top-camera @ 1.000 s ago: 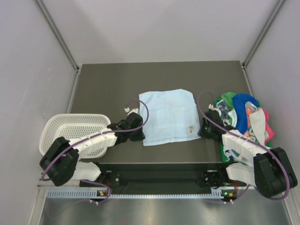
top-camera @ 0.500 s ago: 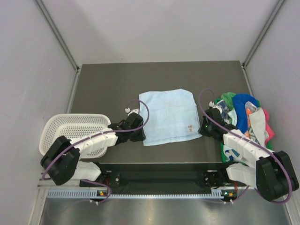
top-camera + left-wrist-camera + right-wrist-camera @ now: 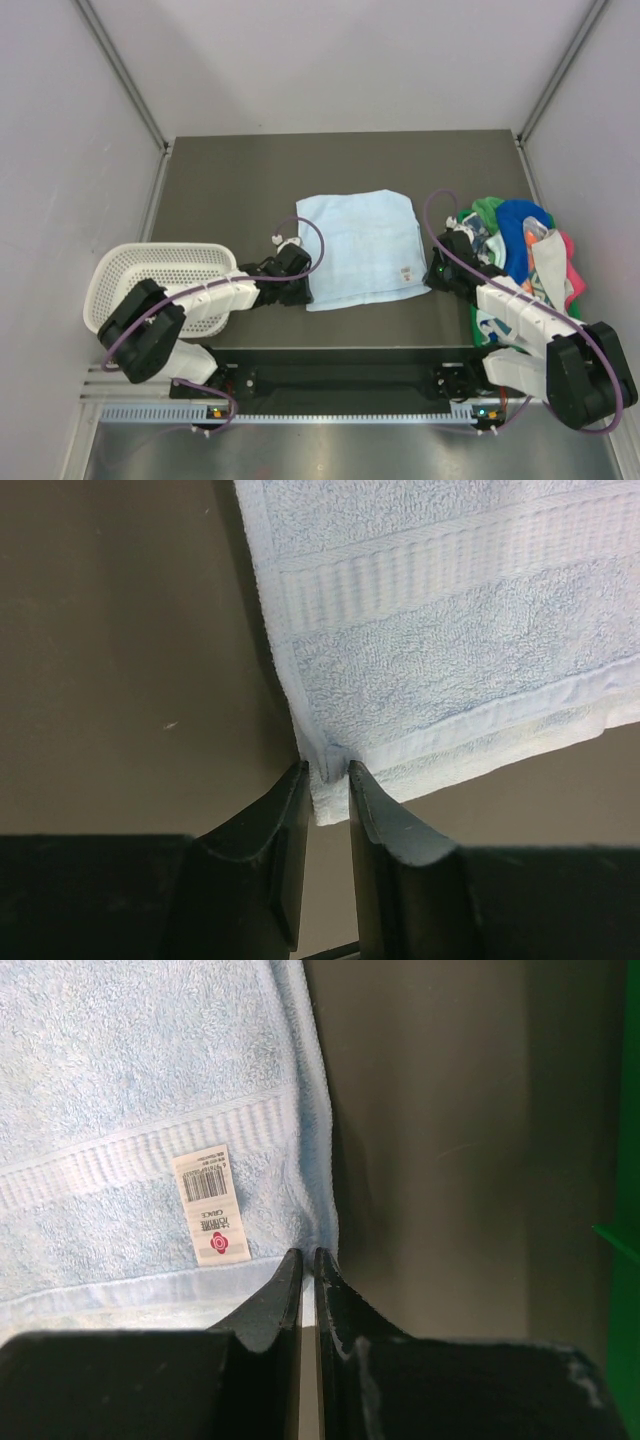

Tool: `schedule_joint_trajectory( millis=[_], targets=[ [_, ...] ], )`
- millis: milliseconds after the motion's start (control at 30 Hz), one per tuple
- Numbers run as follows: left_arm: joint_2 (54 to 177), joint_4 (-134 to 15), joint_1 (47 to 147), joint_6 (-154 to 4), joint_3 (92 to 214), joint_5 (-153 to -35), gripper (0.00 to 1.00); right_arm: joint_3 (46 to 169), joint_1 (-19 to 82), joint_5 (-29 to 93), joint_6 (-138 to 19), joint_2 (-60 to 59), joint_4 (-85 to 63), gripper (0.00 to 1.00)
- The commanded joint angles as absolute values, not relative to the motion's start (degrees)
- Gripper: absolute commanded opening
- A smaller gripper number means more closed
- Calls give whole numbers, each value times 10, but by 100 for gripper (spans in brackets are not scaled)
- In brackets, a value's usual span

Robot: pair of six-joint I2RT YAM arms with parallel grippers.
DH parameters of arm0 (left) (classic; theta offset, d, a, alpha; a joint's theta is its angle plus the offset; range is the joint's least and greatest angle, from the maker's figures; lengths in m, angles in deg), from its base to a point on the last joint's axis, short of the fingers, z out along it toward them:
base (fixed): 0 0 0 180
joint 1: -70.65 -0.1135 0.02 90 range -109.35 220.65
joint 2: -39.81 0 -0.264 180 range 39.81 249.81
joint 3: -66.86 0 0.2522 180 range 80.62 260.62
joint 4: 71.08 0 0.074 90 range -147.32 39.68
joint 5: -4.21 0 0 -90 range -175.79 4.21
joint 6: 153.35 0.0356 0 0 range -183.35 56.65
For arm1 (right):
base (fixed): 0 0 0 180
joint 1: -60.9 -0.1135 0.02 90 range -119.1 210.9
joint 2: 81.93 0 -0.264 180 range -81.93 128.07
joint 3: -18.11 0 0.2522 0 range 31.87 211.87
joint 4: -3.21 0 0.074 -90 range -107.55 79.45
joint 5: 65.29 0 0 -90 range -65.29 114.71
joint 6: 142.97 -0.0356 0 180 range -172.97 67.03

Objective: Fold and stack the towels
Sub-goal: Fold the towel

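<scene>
A pale blue towel (image 3: 358,248) lies flat in the middle of the table, its label near the front right corner. My left gripper (image 3: 303,292) sits at the towel's front left corner. In the left wrist view its jaws (image 3: 328,775) stand slightly open, with the corner of the towel (image 3: 450,630) lying loose between the tips. My right gripper (image 3: 432,280) is at the front right corner. In the right wrist view it (image 3: 308,1257) is shut, pinching the hem of the towel (image 3: 130,1090) beside the label (image 3: 210,1203). A heap of other towels (image 3: 520,250) in several colours lies at the right.
A white mesh basket (image 3: 160,275) stands at the left table edge, right behind the left arm. The towel heap crowds the right arm's outer side. A green edge (image 3: 625,1160) shows at the far right of the right wrist view. Grey walls close in both sides.
The left gripper's jaws have parted and it has slid a little toward the front edge. The right gripper has closed on the towel's front right corner.
</scene>
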State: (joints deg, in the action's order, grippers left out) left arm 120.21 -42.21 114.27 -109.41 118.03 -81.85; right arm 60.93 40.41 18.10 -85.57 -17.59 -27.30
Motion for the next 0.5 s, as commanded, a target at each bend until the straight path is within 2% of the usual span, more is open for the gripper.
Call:
schedule_joint_trajectory(
  millis=[0, 467],
  targets=[
    [1201, -445, 1145, -1098, 1197, -810, 27, 624, 398, 173, -854, -187, -267, 0],
    [1189, -426, 1146, -1092, 1210, -801, 26, 623, 398, 173, -854, -192, -267, 0]
  ],
)
